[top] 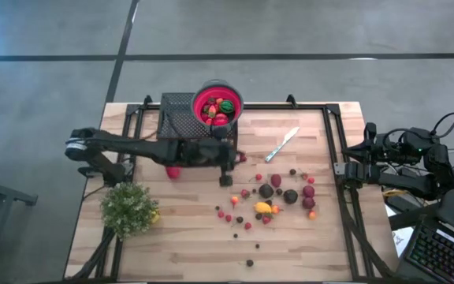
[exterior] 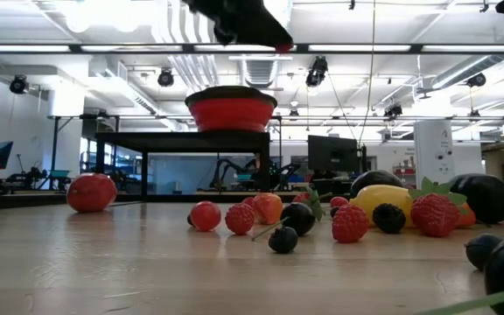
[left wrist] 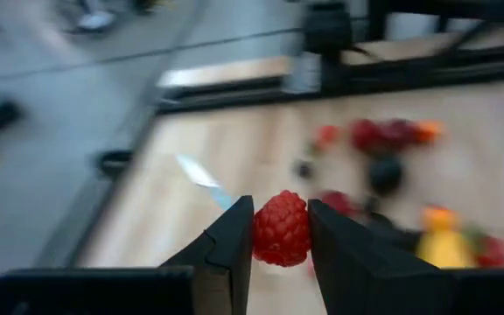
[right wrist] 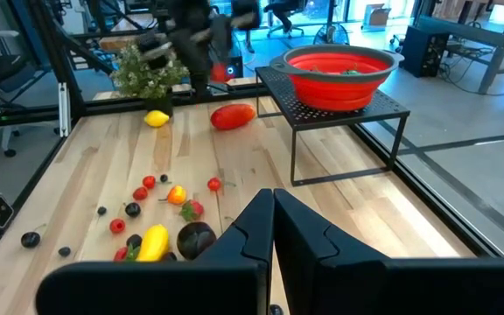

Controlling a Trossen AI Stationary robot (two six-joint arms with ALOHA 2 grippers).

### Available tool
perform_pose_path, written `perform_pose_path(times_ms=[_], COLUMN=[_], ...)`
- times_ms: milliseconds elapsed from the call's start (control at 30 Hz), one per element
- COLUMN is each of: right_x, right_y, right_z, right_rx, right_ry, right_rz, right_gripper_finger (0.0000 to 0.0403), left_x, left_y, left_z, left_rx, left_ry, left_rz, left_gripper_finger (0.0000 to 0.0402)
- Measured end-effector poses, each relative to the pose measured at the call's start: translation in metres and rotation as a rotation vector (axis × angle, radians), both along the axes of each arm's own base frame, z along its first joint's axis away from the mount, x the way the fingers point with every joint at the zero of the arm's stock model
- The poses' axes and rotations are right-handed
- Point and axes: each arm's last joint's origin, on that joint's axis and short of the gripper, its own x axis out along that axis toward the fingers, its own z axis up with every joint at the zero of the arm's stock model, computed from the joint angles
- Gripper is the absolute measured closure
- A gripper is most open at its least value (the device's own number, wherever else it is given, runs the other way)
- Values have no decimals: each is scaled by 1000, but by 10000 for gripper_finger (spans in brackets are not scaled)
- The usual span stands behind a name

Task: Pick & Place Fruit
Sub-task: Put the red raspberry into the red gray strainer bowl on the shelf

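Observation:
My left gripper [top: 239, 158] reaches from the table's left to the middle, just in front of the black mesh stand [top: 176, 114]. It is shut on a red raspberry [left wrist: 281, 229], high above the table. On the stand sits the red bowl [top: 199, 105] with some fruit in it. Several small fruits [top: 268, 197] lie loose on the wood right of centre, and one larger red piece [top: 172, 171] lies under the left arm. My right gripper [right wrist: 274, 210] is shut on nothing and waits at the table's right edge. My left gripper pinches the raspberry between its two fingers, one on each side of the berry [left wrist: 259, 232]. The fingers [left wrist: 230, 241] come from the table's left, slanting slightly down. The berry is lifted clear of the table.
A silver knife [top: 282, 144] lies right of the stand. A bushy green plant [top: 128, 207] stands near the front left with a yellow fruit [top: 156, 214] beside it. Black rails run along the table's left, right and far sides. Bare wood shows at the near edge.

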Motion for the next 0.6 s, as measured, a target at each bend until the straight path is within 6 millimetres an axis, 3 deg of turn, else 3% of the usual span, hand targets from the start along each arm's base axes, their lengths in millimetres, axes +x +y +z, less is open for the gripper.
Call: perform_pose_path(times_ms=[233,600], right_x=[0,0], right_y=[0,0], right_z=[0,0], right_rx=[-2,-1], right_ry=[0,0], right_rz=[0,1], right_gripper_finger=[394,394], left_x=[-6,-30], left_y=[46,124], left_z=[36,26], left_rx=[140,89], left_ry=[-1,115], left_rz=[283,546], left_gripper_finger=[296,293])
